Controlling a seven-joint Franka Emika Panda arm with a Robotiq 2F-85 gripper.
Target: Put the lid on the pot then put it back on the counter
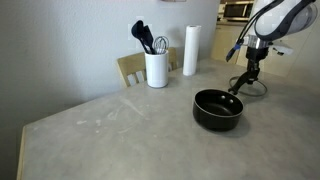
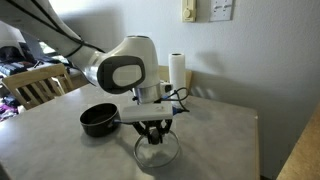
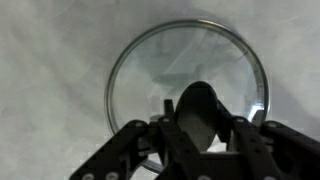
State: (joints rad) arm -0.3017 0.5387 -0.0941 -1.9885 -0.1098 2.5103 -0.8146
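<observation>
The clear glass lid (image 1: 253, 89) with its thin metal rim is held by its knob just above the grey counter (image 1: 100, 140), to one side of the black pot (image 1: 217, 108). My gripper (image 1: 246, 78) points straight down over the lid's centre. In the wrist view the gripper (image 3: 200, 125) has its fingers closed against both sides of the dark knob, and the lid (image 3: 150, 70) fills the middle of the frame beneath it. In an exterior view the lid (image 2: 160, 152) hangs just above the counter (image 2: 225, 140) below the gripper (image 2: 152, 135), with the empty pot (image 2: 98, 119) beside it.
A white utensil holder (image 1: 156, 68) with black utensils and a white paper roll (image 1: 191, 50) stand at the wall. The roll also shows in an exterior view (image 2: 177, 70). A wooden chair (image 1: 130, 68) stands behind the counter edge.
</observation>
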